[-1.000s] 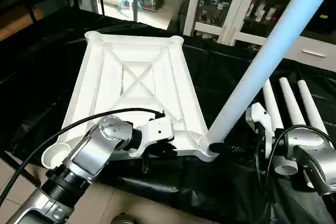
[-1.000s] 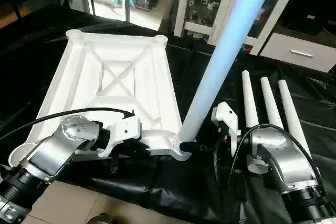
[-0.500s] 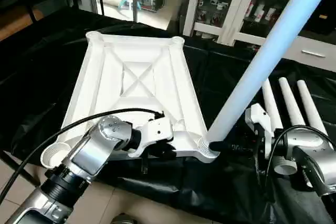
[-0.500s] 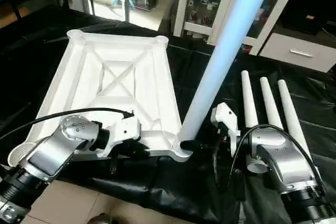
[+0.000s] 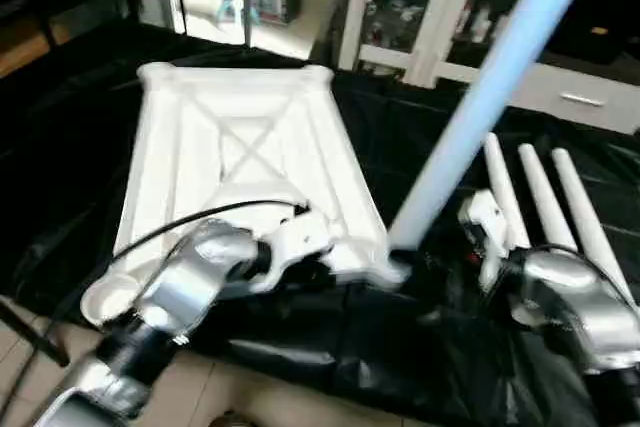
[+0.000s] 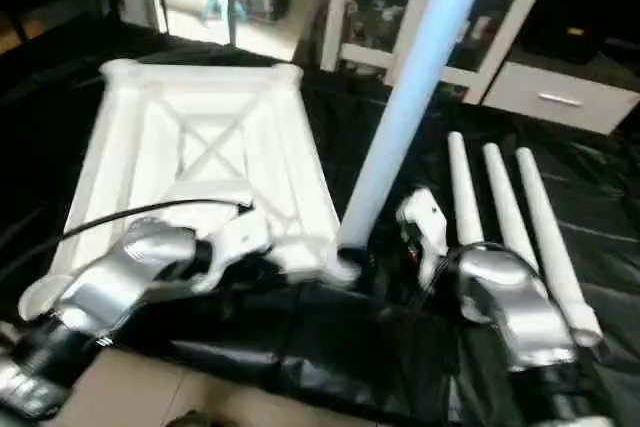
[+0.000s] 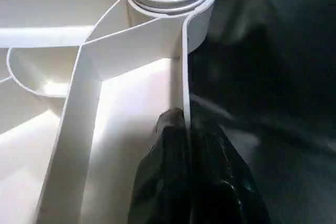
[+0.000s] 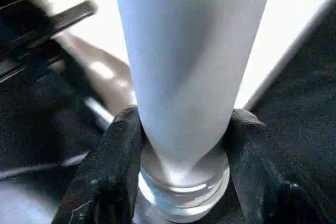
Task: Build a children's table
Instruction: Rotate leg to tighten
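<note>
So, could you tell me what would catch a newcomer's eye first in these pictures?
The tall white leg rising from the near right corner socket of the upturned table top, on black sheeting. The right gripper clasps that leg just above the socket, while the left gripper pinches the top's near rim. Three spare legs lie side by side to the right.

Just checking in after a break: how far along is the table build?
Early. One leg stands in the near right corner socket of the upside-down table top. The right gripper clasps that leg's base; the left gripper pinches the top's rim. Three legs lie on the black cover, and the other corner sockets are unfilled.
</note>
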